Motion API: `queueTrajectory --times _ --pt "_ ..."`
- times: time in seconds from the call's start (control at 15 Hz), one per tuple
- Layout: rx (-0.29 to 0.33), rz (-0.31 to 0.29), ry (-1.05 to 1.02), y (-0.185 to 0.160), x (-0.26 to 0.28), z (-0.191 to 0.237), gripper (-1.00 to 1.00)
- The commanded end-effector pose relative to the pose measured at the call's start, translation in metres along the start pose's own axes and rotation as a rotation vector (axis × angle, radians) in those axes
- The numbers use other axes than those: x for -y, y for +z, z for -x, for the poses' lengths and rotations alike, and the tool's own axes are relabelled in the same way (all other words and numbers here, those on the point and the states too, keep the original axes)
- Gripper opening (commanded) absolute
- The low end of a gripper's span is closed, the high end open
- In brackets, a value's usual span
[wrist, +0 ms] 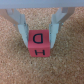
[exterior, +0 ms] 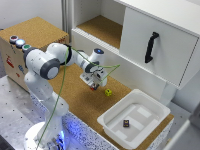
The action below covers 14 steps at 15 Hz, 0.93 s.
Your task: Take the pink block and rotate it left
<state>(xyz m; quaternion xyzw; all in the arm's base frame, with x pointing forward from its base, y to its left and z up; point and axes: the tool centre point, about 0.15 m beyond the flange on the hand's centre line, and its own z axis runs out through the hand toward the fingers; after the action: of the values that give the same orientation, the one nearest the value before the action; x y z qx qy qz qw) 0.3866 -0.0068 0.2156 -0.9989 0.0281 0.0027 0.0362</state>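
1. At the exterior view's left, a cork-topped wooden box (exterior: pixel 31 35) is showing three round buttons (exterior: pixel 19 43) along its near edge; small stickers on its front are too blurred to read
2. The white Franka arm (exterior: pixel 47 65) is reaching from its base toward the middle of the cork tabletop (exterior: pixel 75 97), with a thin green cable (exterior: pixel 62 90) looping along it
3. The gripper (exterior: pixel 93 83) is hanging low over the cork, and something small and reddish is showing at its tips in the exterior view
4. The wrist view is making this clear: the small reddish-pink cube (wrist: pixel 39 44) is held above the cork between the two pale fingers (wrist: pixel 21 27), which are standing narrowly on either side of it
5. Black letters "D" and "H" are showing on the pink cube's faces, readable only in the wrist view
6. Just to the exterior view's right of the gripper, a yellow-green cube (exterior: pixel 108 92) is lying on the cork
7. Further right, a white plastic tray (exterior: pixel 150 107) is holding a dark brown block (exterior: pixel 126 123)
8. Behind, a white cabinet (exterior: pixel 165 55) with a black handle (exterior: pixel 151 47) is standing, seen only in the exterior view
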Motion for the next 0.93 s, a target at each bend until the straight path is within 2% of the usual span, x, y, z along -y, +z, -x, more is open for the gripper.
queueTrajectory --times 0.0,0.13,0.27,0.4,0.53,0.8,0.87 --pt "-0.017 -0.019 -0.119 -0.042 0.013 0.007 -1.00" --pt "-0.001 -0.004 -0.247 -0.056 0.028 0.011 -1.00" --pt "0.007 -0.007 -0.321 -0.063 0.032 0.016 -1.00" --pt "0.045 -0.028 -0.453 -0.066 0.040 0.021 -1.00" --pt "0.071 0.015 -0.600 -0.068 0.048 0.021 -1.00" --pt "0.078 0.011 -0.940 -0.070 0.054 0.012 -1.00" --pt "0.088 0.026 -1.035 -0.070 0.056 0.009 -1.00"
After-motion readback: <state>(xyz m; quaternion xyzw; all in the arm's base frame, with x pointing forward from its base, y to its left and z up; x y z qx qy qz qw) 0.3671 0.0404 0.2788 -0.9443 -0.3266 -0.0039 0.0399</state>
